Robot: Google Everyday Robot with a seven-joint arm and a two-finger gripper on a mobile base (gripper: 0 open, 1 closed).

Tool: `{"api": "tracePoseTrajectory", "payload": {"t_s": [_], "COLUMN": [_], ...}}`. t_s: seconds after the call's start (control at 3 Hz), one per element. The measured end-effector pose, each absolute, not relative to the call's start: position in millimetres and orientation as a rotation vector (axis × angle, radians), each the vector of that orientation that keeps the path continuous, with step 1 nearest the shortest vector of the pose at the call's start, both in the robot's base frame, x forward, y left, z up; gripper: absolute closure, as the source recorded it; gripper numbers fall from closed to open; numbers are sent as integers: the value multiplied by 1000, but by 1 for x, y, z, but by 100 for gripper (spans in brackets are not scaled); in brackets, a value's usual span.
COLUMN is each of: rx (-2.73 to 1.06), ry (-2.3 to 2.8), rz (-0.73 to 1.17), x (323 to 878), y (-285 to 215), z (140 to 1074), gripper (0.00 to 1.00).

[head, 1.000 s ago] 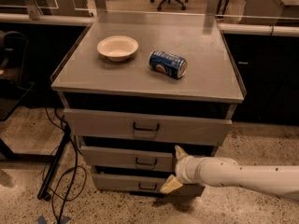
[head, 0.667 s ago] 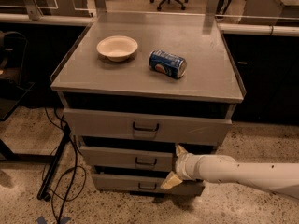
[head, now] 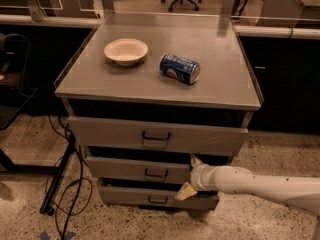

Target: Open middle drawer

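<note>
Found the gripper at the right edge of the middle drawer, fingers spread wide, one above its front and one below, with its handle left of them. Saw open floor beneath. Counted three drawers, plus one bowl and one can on the surface above. Noted no real shift since a second before.

White bowl and blue can on its side — apart — atop grey cabinet

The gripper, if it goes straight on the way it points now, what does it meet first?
Probably the middle drawer, at the right end of its front, where the gripper now is; depth is unclear, so they may already touch.
</note>
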State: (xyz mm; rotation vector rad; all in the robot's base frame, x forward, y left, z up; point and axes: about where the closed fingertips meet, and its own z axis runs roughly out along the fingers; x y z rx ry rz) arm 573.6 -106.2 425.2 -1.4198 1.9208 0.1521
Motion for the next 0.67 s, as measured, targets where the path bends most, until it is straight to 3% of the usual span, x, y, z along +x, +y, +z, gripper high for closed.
{"api": "tracePoseTrajectory", "payload": {"t_s": [0.33, 0.67], "rx": [-1419, -1419], "ry": [1924, 1924], "rz": [152, 152], "x": [583, 583], "y": [-109, -109], "z": [415, 415], "gripper": [4, 35]}}
